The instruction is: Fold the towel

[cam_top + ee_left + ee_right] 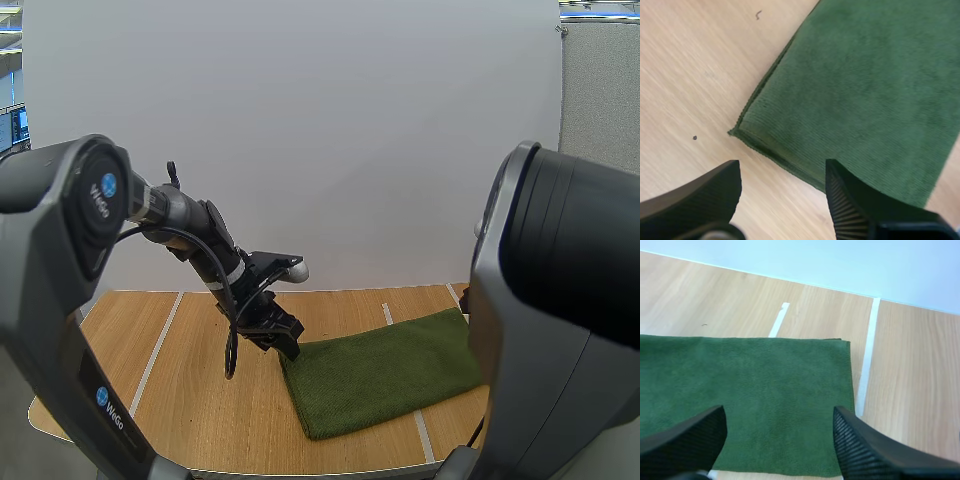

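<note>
Nearest the high camera, the grey housing of the left arm (60,260) fills the left edge of the frame and the bulky dark housing of the right arm (565,300) fills the right edge. Between them lies a pale wooden table (190,400) marked with white tape lines (160,350). A dark green towel (385,370) lies flat on the table at lower centre-right of the high view, already folded into a long band. Its long axis runs left to right across the frame, rising slightly toward the right, and its near-left short end points toward the lower middle. The left gripper (282,338) hangs at the towel's upper left corner; whether it touches the cloth cannot be told from this view. The left wrist view adds detail the high view flattens: the corner shows several stacked layers of cloth, and the left gripper's two ribbed fingers stand wide apart with nothing between them, one over bare wood and one over the towel's edge. The right wrist view shows the towel's far short end, which the right arm covers in the high view; that end lies just beside a tape line, and the right gripper (779,415) hangs over the cloth with its fingers spread wide, holding nothing.
</note>
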You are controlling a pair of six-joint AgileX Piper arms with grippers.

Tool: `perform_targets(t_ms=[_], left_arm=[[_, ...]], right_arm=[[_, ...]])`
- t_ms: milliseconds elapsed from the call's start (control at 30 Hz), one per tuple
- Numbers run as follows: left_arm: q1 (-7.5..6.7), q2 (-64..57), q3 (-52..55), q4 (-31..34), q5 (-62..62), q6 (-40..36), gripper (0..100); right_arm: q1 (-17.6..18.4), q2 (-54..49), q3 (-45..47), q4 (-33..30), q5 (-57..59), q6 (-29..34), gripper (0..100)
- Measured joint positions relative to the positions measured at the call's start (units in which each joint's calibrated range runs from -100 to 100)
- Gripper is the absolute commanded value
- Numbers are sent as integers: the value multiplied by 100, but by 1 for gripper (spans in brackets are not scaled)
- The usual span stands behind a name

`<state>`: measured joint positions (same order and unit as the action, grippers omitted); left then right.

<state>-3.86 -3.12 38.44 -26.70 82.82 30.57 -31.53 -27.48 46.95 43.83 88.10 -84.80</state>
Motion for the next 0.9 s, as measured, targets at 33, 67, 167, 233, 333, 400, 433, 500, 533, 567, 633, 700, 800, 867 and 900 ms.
perform_targets(t_ms=[33,67,167,233,333,400,433,500,533,567,633,700,800,867,900], left_arm=[[0,75,12,10,-65,0,82],[0,367,12,10,-312,0,82],[0,725,12,12,-699,0,82],[0,897,12,12,-876,10,82],[0,1268,12,-240,-1242,261,82],[0,1345,12,-403,-1421,405,82],[0,1384,12,-439,-1509,442,82],[0,1444,12,-488,-1651,484,82],[0,1487,12,-530,-1698,525,82],[0,1520,12,-574,-1719,553,82],[0,1571,12,-657,-1755,603,82],[0,1637,12,-795,-1753,709,82],[0,1724,-1,-969,-1759,780,79],[0,1748,-1,-1097,-1775,814,62],[0,1750,-1,-1103,-1775,824,45]], right_arm=[[0,-50,0,0,123,0,100],[0,-89,0,0,199,0,100],[0,-278,0,0,498,0,100],[0,-325,0,0,580,0,100],[0,-574,0,9,770,0,100],[0,-599,0,64,935,0,100],[0,-599,0,91,963,0,100],[0,-614,0,128,1021,0,100],[0,-614,0,141,1038,0,100],[0,-614,0,177,1051,0,100],[0,-614,0,190,1051,0,100],[0,-614,0,220,1051,0,100],[0,-614,0,220,1051,0,100],[0,-614,0,220,1051,0,100],[0,-614,0,220,1051,0,100]])
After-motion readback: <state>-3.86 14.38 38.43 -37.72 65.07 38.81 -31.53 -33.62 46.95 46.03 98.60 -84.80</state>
